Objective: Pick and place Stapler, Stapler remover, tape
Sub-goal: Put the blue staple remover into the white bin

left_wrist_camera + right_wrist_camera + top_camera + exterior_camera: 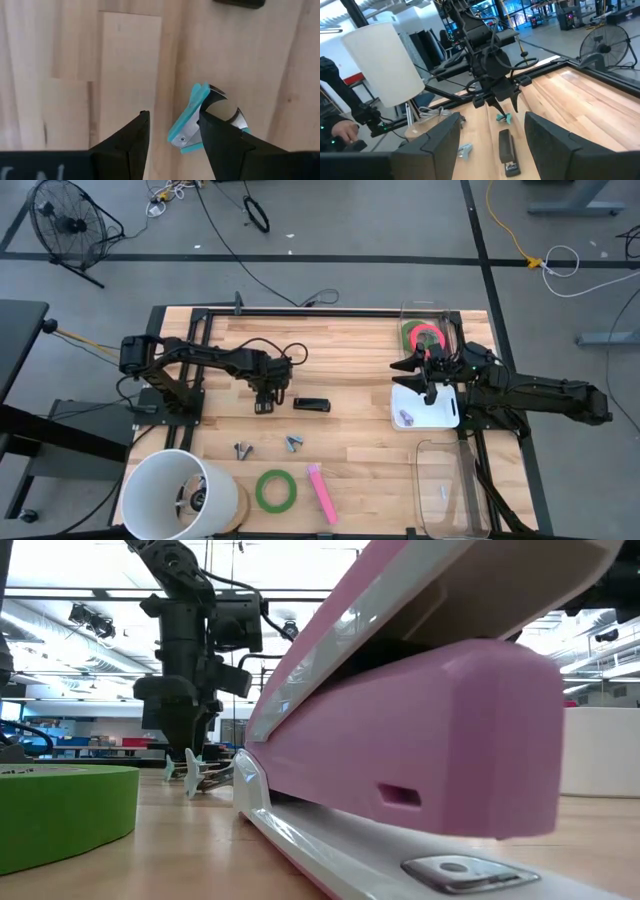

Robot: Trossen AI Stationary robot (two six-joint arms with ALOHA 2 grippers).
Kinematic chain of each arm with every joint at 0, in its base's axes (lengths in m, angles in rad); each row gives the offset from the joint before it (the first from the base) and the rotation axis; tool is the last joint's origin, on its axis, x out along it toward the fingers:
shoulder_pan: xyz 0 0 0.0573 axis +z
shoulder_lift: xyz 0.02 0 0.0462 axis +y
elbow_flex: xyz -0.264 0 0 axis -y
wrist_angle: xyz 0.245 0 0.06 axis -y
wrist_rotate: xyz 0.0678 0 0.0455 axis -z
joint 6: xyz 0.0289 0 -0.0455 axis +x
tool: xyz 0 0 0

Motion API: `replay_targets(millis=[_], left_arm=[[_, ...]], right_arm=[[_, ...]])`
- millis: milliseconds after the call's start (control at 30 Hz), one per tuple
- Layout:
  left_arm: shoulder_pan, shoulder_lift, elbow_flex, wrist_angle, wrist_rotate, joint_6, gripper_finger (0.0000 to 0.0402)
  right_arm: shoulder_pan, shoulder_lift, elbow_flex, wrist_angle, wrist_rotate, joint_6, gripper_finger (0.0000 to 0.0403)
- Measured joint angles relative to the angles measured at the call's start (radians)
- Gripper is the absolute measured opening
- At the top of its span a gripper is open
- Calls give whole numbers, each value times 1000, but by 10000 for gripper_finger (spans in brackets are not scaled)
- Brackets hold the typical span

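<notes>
— Where is the left gripper (263, 405) seen from above?

— It is held low over the wooden table (350, 450), just beside the black stapler (311, 404). What lies under it is hidden there by the arm itself.

— Is that shown elsewhere?

— Yes. In the left wrist view a teal staple remover (200, 117) is seen lying on the wood, partly behind one finger (220, 145). The fingers are spread apart and nothing is gripped. The same remover is picked out under that gripper in the right wrist view.

— And the right gripper (430, 390)?

— It is placed over the white tray (445, 412), near the clear bin (447, 320) where a red-pink tape roll (428, 338) and a green tape roll (410, 330) are kept. Its fingers are shown wide apart and empty in its own wrist view.

— What is added by the low view?

— The pink stapler (400, 770) is seen very close up, with the loose green tape (60, 805) beside it. From above, both are found at the table's near edge, with two more staple removers (243, 449) between them and the left gripper.

— Anything beyond the table?

— A person's hand (340, 130) is caught only by the right wrist view.
</notes>
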Motion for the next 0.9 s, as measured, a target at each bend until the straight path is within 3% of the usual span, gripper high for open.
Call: replay_targets(millis=[333, 567, 900], left_arm=[[6, -1, 32, -25, 3, -1, 177], [0, -2, 33, -39, 107, -15, 177], [-8, 1, 32, -12, 38, -16, 176]], right_arm=[[0, 0, 0, 3, 1, 2, 219], [0, 1, 0, 1, 18, 3, 219], [0, 1, 0, 1, 18, 3, 219]])
